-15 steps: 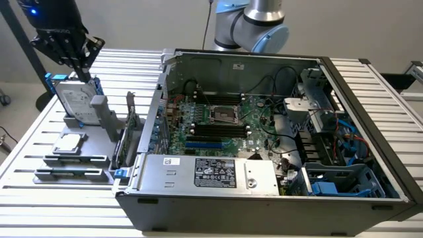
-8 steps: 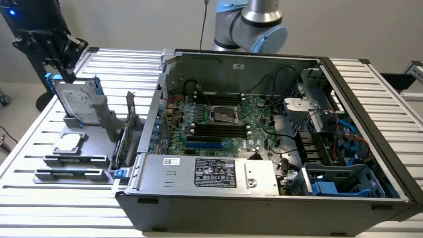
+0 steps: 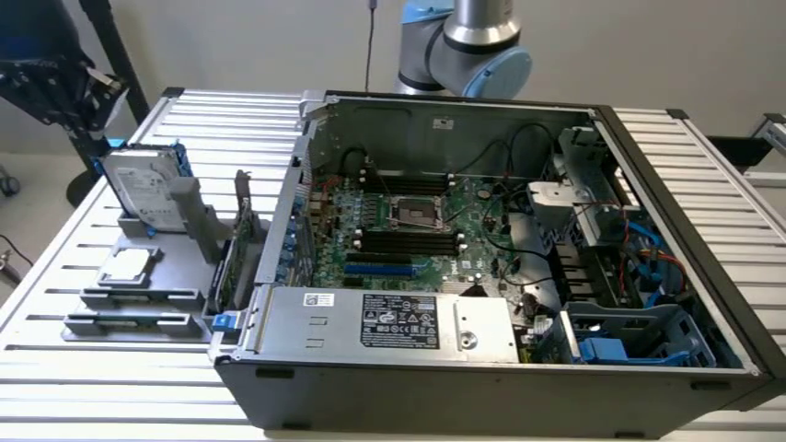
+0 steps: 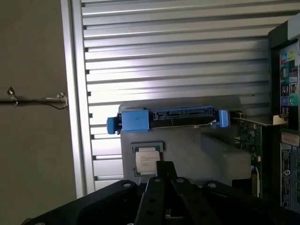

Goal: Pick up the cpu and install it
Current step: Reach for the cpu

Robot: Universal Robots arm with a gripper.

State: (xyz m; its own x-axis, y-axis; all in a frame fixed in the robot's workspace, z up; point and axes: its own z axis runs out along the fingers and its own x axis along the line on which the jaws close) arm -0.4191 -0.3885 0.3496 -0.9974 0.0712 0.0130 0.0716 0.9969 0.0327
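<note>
The cpu (image 3: 127,267) (image 4: 147,159) lies flat, silver top up, in a shallow recess of a grey holder (image 3: 166,276) on the slatted metal table (image 3: 74,387). In the exterior view that spot is at nine o'clock from the open computer case (image 3: 491,387), well apart from it. At twelve o'clock from the chip, just beside it on the same holder, a hard drive (image 3: 142,189) (image 4: 168,119) in a blue frame stands upright. At six o'clock, long narrow grey holders stand empty, and at three o'clock an expansion card (image 3: 239,249) stands on edge. Inside the case the motherboard (image 3: 406,244) lies open to view, with its square metal-framed socket (image 3: 418,214) near the middle and the power supply (image 3: 393,322) at six o'clock from it. The robot arm (image 3: 473,41) rises behind the case at twelve o'clock. In the wrist view the gripper (image 4: 165,169) hangs above the holder with its tip over the chip's edge, clear of it, jaws clenched together with nothing seen between them.
</note>
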